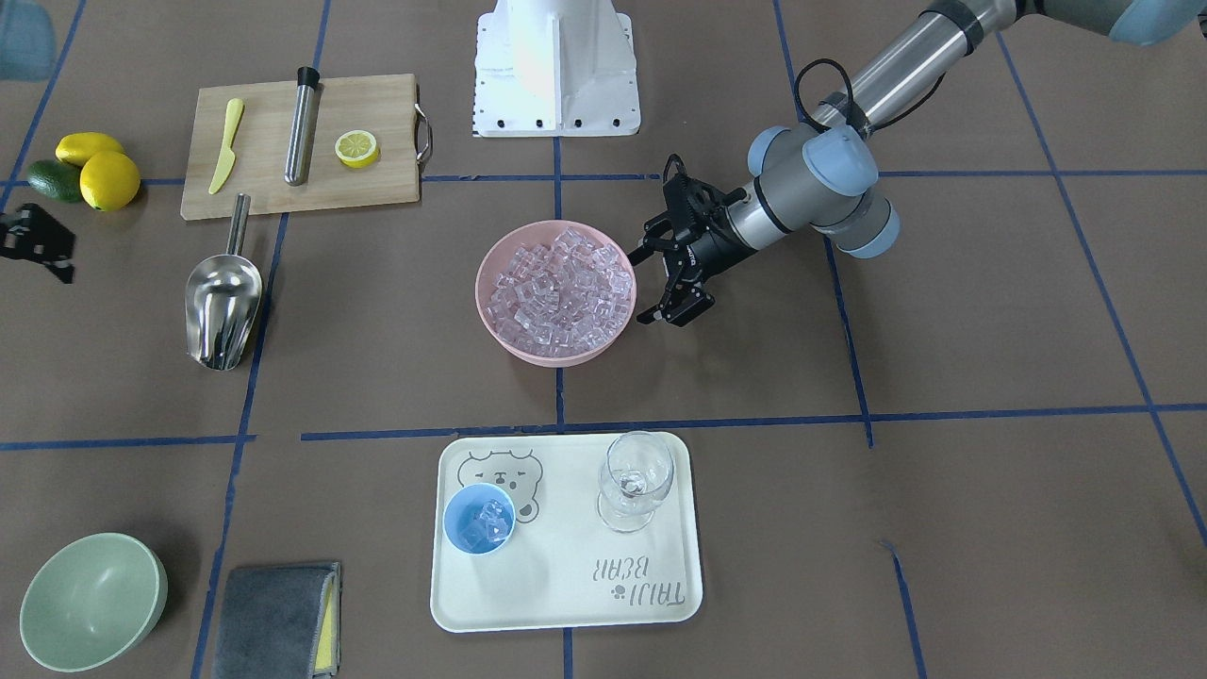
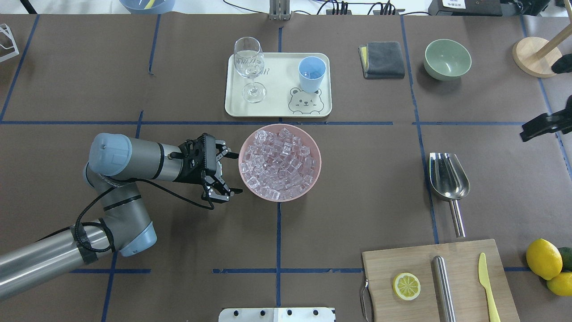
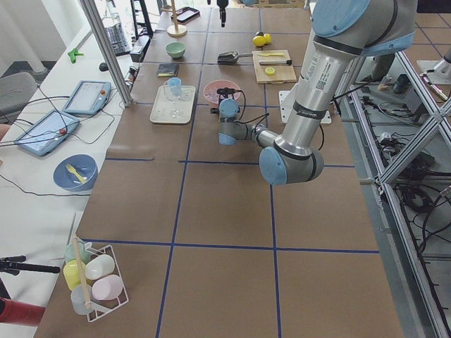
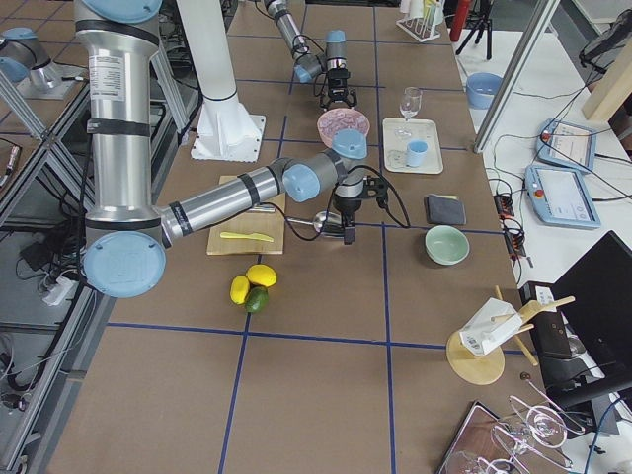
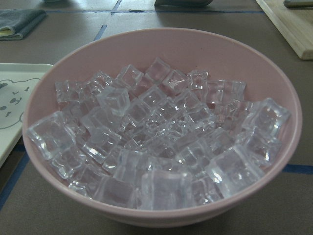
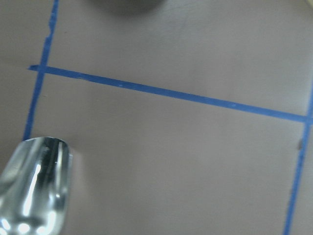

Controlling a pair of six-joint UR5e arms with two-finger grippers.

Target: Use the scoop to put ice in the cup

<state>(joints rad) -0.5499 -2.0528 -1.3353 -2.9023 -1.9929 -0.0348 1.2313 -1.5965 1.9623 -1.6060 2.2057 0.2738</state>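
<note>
Front view: the left gripper (image 1: 646, 288) was found just beside the pink bowl (image 1: 556, 356) of ice (image 1: 561, 288), jaws released, nothing held. The scoop (image 1: 223, 311) was seen lying on the bench (image 1: 377, 311), well apart from the bowl. The cup (image 1: 479, 519) was noted on the tray (image 1: 566, 585), some ice inside.

Overhead view: the right gripper (image 2: 543, 125) was cropped at the edge; its jaws could not be judged.

Light is bright, even and from above; shadows under the pink bowl (image 1: 556, 356) and the cup (image 1: 454, 524) are soft and faint. The white robot base (image 1: 556, 57) is blown out. The scoop (image 6: 34, 191) in the right wrist view is blurred, with glare; the ice (image 5: 156, 142) in the left wrist view is sharp.
</note>
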